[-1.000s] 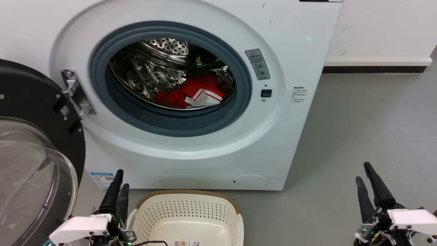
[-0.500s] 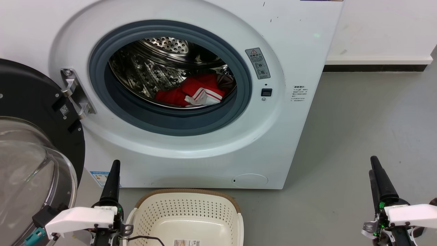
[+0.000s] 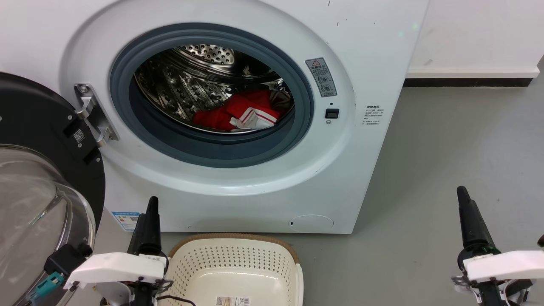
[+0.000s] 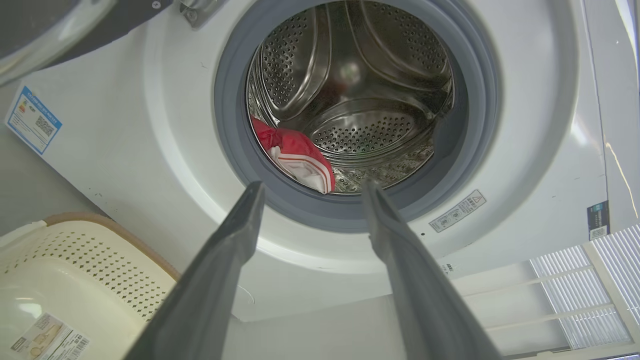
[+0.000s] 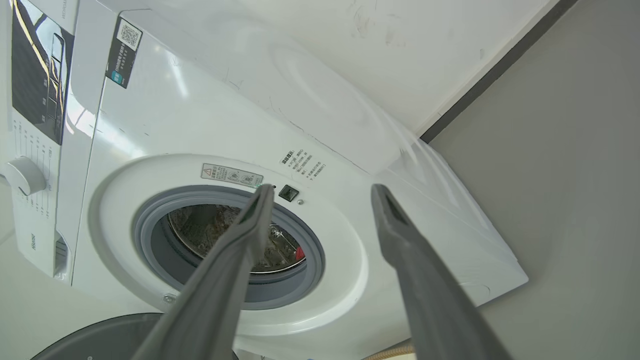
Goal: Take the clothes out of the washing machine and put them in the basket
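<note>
Plainly, the round glass door hangs wide open at the left edge of the head view, cut off by the frame. Just right of it, at the lower left, the left hand points up, empty; the left wrist view shows its two fingers well apart. At the bottom centre sits the basket, its near half cut off by the bottom edge. In the upper centre the clothes lie bunched low in the steel drum of the washing machine, toward the drum's right side, just behind the grey rubber ring.

They look thin and limp, so they should be light and soft, apt to drape and trail when lifted; whether they are damp cannot be told. The raised fold by the white striped trim, nearest the opening, seems the best place to pinch, taking a thick bunch so slick fabric does not slip.

The ring hides the pile's lower edge, so how many garments there are, and how tangled, is unclear; no lettering can be made out. At the lower right the right hand is empty too, fingers apart in the right wrist view.
</note>
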Controlling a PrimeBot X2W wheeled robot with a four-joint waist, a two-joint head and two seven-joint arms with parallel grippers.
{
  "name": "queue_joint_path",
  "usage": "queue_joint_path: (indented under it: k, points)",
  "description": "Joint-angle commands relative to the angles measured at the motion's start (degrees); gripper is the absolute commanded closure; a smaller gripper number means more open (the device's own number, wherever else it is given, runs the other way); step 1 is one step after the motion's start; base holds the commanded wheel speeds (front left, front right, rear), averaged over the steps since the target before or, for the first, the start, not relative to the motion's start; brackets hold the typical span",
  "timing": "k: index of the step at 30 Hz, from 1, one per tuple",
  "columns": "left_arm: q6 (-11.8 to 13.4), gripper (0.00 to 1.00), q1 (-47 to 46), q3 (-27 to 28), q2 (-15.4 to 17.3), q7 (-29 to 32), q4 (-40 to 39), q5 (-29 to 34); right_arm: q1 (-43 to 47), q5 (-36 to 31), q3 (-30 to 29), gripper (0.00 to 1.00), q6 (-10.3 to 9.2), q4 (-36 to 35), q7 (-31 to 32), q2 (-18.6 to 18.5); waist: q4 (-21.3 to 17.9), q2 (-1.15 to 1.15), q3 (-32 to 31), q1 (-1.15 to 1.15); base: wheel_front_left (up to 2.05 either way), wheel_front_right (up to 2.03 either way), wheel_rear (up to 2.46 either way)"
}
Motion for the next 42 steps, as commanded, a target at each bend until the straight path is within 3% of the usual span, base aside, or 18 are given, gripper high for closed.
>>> queue_joint_path:
  k: [1, 22, 42]
  points:
    - [0.55, 0.00, -0.17, -0.38, 0.12, -0.85, -1.62, 3.19, 0.06, -3.66, 0.26, 0.00, 0.00, -1.78, -0.84, -0.13, -0.01, 0.00, 0.05, 0.00, 0.00, 0.00, 0.00]
    - [1.24, 0.00, 1.95, -2.20, 0.15, -4.86, -4.26, 21.12, 2.54, -25.13, 2.09, 0.00, 0.00, -5.10, -4.89, -0.12, -0.15, 0.00, 0.32, 0.00, 0.00, 0.00, 0.00]
    - [2.51, 0.00, 3.61, -3.05, 0.17, -7.88, -5.15, 32.95, 4.70, -39.61, 2.28, 0.00, 0.00, -6.89, -7.95, -0.11, -0.22, 0.00, 0.44, 0.00, 0.00, 0.00, 0.00]
